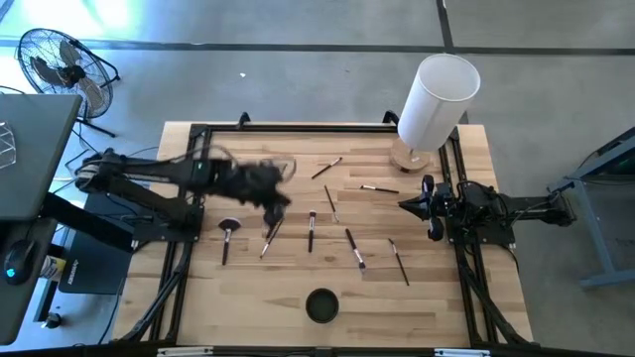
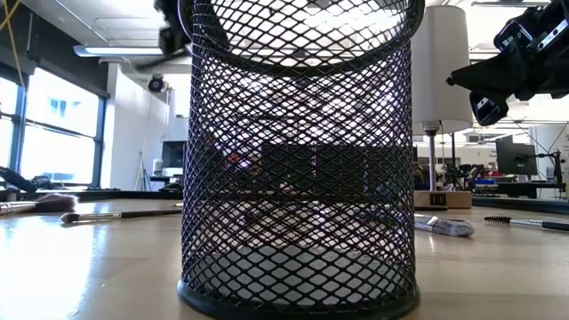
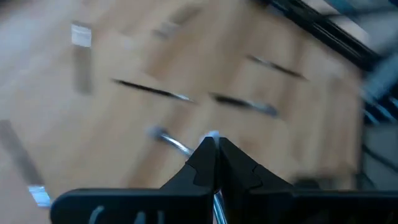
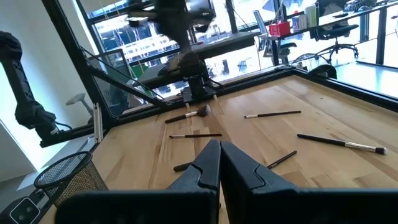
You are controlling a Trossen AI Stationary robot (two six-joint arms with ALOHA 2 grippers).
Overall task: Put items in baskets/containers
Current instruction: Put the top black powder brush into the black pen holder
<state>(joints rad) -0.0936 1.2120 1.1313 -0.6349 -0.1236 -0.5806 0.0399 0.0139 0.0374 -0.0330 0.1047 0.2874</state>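
Note:
Several thin makeup brushes lie scattered on the wooden table, among them a fan-headed one and dark-handled ones. The round black mesh cup stands near the table's near edge and fills the low view. My left gripper hangs blurred over the table's left-middle, shut on a brush. My right gripper is shut and waits above the table's right side. My left gripper pinches a thin brush between its two shut fingers. A silvery piece of it shows in the slit between the fingers, and a pale end peeks out past the fingertips. The fingers come from above. The brush is lifted clear.
A tall white cylinder on a wooden base stands at the far right corner. Dark frame rails run along the table's left, right and far sides. A floor fan stands beyond the far left corner. Bare wood lies around the cup.

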